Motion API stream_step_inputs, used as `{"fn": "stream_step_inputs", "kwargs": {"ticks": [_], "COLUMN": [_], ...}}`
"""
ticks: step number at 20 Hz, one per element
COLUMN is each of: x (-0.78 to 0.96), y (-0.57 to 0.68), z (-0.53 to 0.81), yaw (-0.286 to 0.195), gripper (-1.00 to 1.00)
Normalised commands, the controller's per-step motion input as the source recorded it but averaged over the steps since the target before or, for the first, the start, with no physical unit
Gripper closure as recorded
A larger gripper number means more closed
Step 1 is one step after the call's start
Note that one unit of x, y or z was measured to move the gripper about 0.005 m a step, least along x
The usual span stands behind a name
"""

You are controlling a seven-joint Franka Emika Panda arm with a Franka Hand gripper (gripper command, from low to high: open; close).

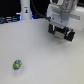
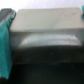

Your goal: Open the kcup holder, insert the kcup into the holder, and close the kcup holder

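Note:
The kcup holder (image 1: 62, 33) is a black boxy block with lighter panels, held above the white table at the exterior view's upper right. My gripper (image 1: 60, 23) holds it between its fingers. Close up in the wrist view, a grey panel of the holder (image 2: 45, 30) fills the picture above a dark front. One teal finger (image 2: 5, 47) shows at the picture's edge beside the panel; a bit of the other finger shows at the right edge, so the jaws look spread. The green kcup (image 1: 17, 64) lies alone on the table, far from the gripper, at the exterior view's lower left.
A white bottle-like object (image 1: 25, 10) stands at the back of the table (image 1: 45, 60), towards the exterior view's left. Dark equipment lines the far edge behind it.

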Motion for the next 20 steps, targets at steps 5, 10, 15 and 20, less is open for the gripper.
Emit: {"fn": "stream_step_inputs", "kwargs": {"ticks": [5, 10, 15, 20], "x": [0.91, 0.84, 0.23, 0.37], "y": [-0.46, -0.44, -0.01, -0.26], "z": [0.11, 0.10, 0.16, 0.34], "yaw": [-0.077, -0.076, -0.072, -0.153], "gripper": [1.00, 1.00, -1.00, -1.00]}}
